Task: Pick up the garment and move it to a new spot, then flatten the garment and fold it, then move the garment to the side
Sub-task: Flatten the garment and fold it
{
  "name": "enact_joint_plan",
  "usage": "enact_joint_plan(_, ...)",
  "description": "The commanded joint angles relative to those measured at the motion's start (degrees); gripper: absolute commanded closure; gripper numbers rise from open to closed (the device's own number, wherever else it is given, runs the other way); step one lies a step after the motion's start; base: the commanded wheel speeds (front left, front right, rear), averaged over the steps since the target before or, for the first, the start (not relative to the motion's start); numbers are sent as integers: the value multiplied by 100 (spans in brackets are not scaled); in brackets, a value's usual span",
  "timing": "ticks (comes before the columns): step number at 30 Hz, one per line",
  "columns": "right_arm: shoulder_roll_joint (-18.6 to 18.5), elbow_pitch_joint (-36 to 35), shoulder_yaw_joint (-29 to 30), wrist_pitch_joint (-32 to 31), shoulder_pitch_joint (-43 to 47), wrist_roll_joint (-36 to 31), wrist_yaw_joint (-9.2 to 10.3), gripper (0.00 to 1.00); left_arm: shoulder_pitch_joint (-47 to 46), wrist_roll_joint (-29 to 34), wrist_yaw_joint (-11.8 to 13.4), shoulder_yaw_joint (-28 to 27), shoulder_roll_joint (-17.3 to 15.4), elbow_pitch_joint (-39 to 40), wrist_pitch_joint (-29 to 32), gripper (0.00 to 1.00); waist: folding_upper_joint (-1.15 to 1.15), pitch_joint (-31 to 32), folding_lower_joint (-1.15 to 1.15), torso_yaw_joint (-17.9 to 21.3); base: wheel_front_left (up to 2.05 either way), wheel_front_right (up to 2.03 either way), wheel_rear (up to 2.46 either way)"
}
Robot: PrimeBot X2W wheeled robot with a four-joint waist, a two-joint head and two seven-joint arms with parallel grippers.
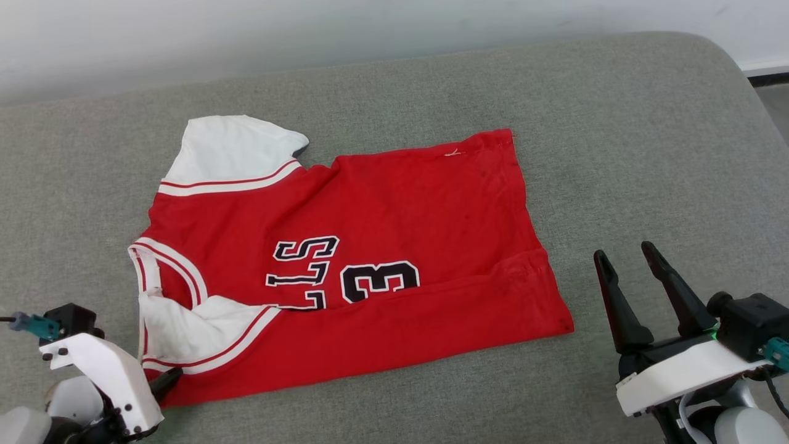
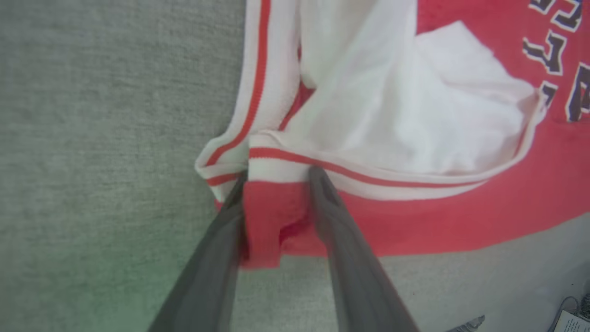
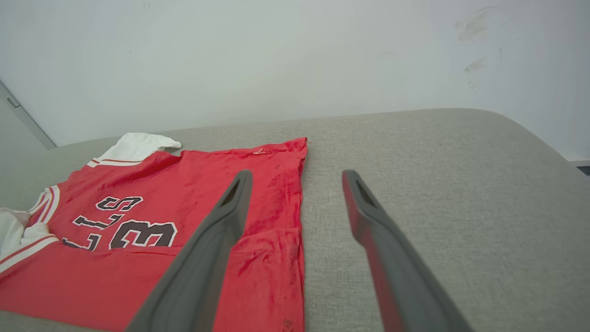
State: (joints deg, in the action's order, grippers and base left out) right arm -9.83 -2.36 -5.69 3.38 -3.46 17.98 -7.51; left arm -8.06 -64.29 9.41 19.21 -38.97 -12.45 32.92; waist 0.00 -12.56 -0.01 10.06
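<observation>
Left hand (image 2: pixel 280 177) sits at the near left corner of the jersey (image 1: pixel 431 203), its two fingers low against the cushion (image 1: pixel 616 123) and drawn in on a bunched red tab of cloth just below the striped trim, so it looks clamped on that corner. Red and mostly flat, the jersey lies across the middle of the cushion with its neck and white lining to the left and its hem to the right. A near strip is doubled over, so the black letters and number are cut off along a crease. I judge the folding step to be in hand, with the move to the side not yet done. The next move likely calls for lifting this corner and carrying it over without dragging the layers beneath, and for a matching hold at the near right hem corner. Right hand (image 1: pixel 624 251) hovers to the right of that hem, clear of the cloth, fingers apart and empty, pointing far and slightly left. Beyond the cushion's far edge stands a pale wall (image 1: pixel 370 31).
</observation>
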Motion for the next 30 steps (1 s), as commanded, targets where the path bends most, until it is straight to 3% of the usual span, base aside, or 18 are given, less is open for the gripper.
enact_joint_plan(1,-16,-40,32,-20,0,-40,4,0,211,-32,-39,315,417,-254,65,100,0,34,1,-25,0,0,0)
enact_joint_plan(8,-207,13,268,-681,113,275,4,0,67,193,-242,202,488,-391,-567,100,0,275,1,-268,0,0,0)
enact_joint_plan(16,-661,494,469,-3298,-114,1031,4,0,-120,640,15,67,477,344,-1289,100,0,254,1,-612,0,0,0)
enact_joint_plan(20,-722,550,420,-4222,-323,1176,4,0,-223,879,158,144,501,843,-1419,100,0,44,1,-797,0,0,0)
enact_joint_plan(30,-436,1419,70,-4890,-913,1315,4,0,-491,1225,328,348,622,1497,-1510,100,0,-400,1,-1097,0,0,0)
